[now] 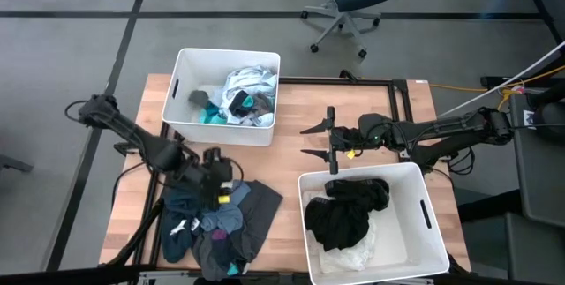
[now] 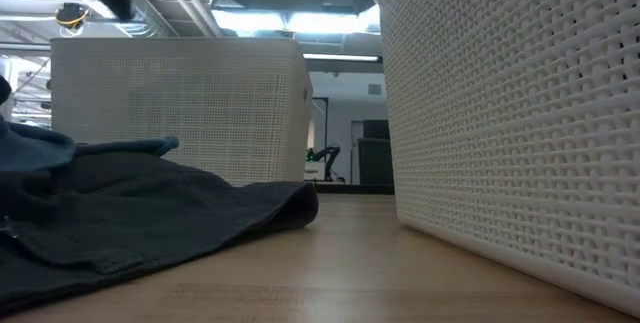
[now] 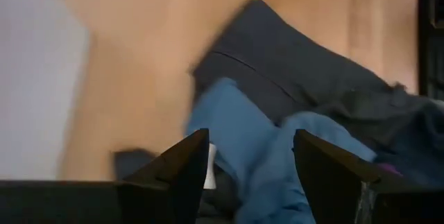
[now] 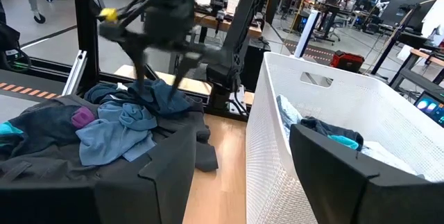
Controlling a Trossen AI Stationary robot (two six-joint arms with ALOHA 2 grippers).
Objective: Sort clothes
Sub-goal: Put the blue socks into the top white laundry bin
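Sorting looks partway done. The far bin (image 1: 181,91) holds light stuff: white, grey and teal pieces (image 1: 237,98). The near right bin (image 1: 422,206) holds black clothes (image 1: 349,210) with something white under them at its near end. A pile of clothes (image 1: 212,223) is left on the table (image 1: 291,148) at the near left: blue, dark grey, teal bits and what look like small socks, with a dark grey garment (image 2: 150,213) spread flat toward the middle. So I'd say roughly half remains. The left gripper (image 1: 214,177) sits right over the far edge of that pile, fingers (image 3: 184,165) spread apart, nothing between them; the left wrist view shows blue cloth (image 3: 243,141) directly below the gap, but well below the fingers, not touching. Reads as lining up for a pick. The right gripper (image 1: 328,140) hangs over bare table between the two bins, just beyond the near right bin's far wall, fingers (image 4: 333,161) wide apart and empty, well away from the pile.
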